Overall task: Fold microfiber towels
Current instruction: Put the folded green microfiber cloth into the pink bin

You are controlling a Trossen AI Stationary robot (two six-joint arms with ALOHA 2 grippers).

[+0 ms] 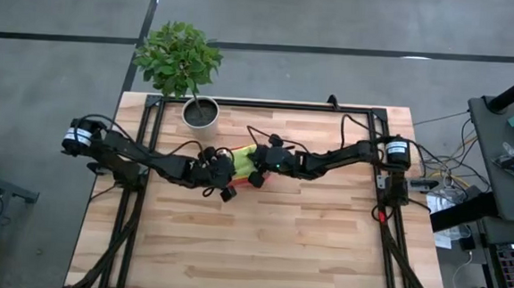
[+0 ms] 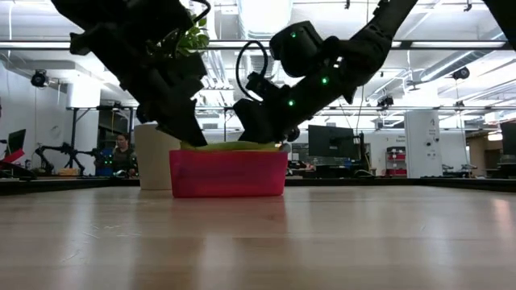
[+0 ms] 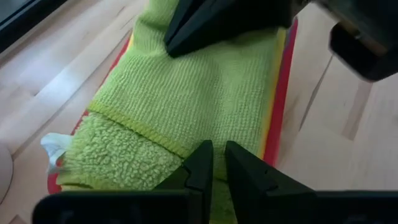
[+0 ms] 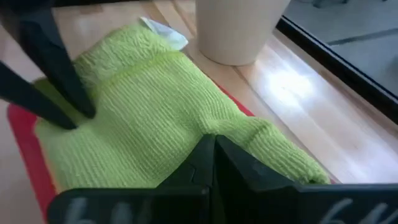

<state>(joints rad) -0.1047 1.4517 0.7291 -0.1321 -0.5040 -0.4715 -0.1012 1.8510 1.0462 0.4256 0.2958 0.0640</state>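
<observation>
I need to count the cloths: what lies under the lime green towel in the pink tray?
Under the lime green towel, a yellow edge shows along one side, inside the pink tray. Any further cloths beneath are covered, so their number cannot be seen.

Towels in tray, mid-counter

The towels lie stacked in the tray, between the left tool and right tool; the plant pot stands just behind.
</observation>
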